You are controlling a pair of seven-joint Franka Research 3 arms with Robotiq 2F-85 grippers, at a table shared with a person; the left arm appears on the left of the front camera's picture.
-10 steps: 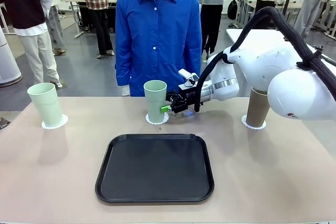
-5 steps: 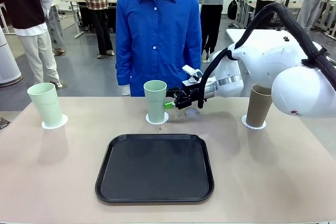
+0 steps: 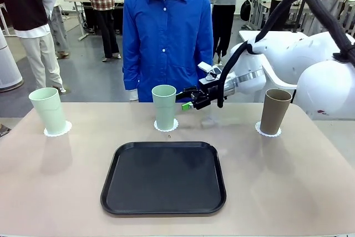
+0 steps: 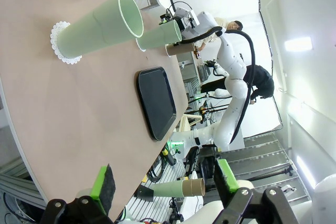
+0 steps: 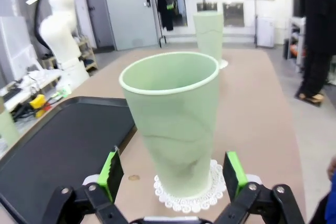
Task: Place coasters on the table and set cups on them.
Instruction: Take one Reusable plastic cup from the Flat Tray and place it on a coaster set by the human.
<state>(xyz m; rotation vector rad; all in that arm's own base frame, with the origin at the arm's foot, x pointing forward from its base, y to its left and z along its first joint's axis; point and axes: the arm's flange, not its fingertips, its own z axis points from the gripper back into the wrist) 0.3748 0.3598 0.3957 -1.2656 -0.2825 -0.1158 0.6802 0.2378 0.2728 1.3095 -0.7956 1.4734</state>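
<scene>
Three cups stand upright on the beige table (image 3: 288, 181), each on a lacy white coaster. A mint cup (image 3: 49, 110) is at the far left on its coaster (image 3: 57, 130). Another mint cup (image 3: 164, 106) is in the middle on its coaster (image 3: 166, 126). A brown cup (image 3: 274, 111) with its coaster (image 3: 268, 132) is at the right. My right gripper (image 3: 187, 105) hovers open just right of the middle cup, not touching it. In the right wrist view, the mint cup (image 5: 176, 119) stands beyond my open right gripper (image 5: 173, 177). My left gripper (image 4: 164, 182) is open and holds nothing, far from the nearest mint cup (image 4: 102, 27).
A black rectangular tray (image 3: 163, 177) lies at the near middle of the table with nothing on it. A person in a blue shirt (image 3: 166, 31) stands at the far edge behind the middle cup. Bare tabletop lies to either side of the tray.
My right gripper has drawn back to the right and slightly upward from the middle mint cup. Its arm has lifted, uncovering the brown cup. The cups have not moved.
</scene>
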